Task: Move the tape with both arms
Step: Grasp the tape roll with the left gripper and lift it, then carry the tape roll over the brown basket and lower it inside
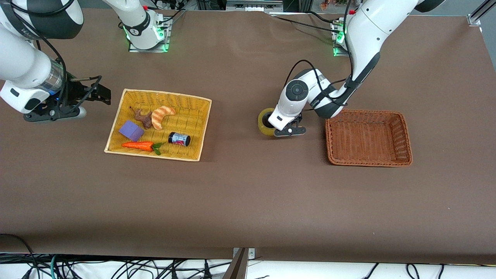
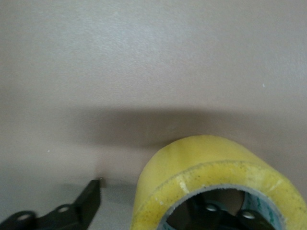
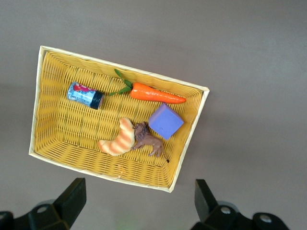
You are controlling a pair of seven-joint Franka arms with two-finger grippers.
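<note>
Front view first: your tape (image 1: 265, 122) sits on the table (image 1: 248, 201) between the two baskets, at about 9 o'clock from the brown basket (image 1: 368, 113) and about as far from it as from the yellow basket (image 1: 162, 94) with the toys. The left gripper (image 1: 279, 131) is right down on the roll, so that arm is plainly the nearer one. Now look through the left wrist view: the tape (image 2: 211, 163) appears to lie flat with its hole facing up at the camera, and the left gripper (image 2: 151, 196) straddles the roll's wall, one finger down in the hole and the other out on the bare table. There is a clear gap between that outer finger and the yellow wall, so the jaws are open and nothing is gripped yet. That wall between the jaws is what the pinch turns on, I'd say. Your right gripper (image 1: 97, 91) waits over the table at 9 o'clock from the yellow basket, jaws spread wide and empty.
</note>
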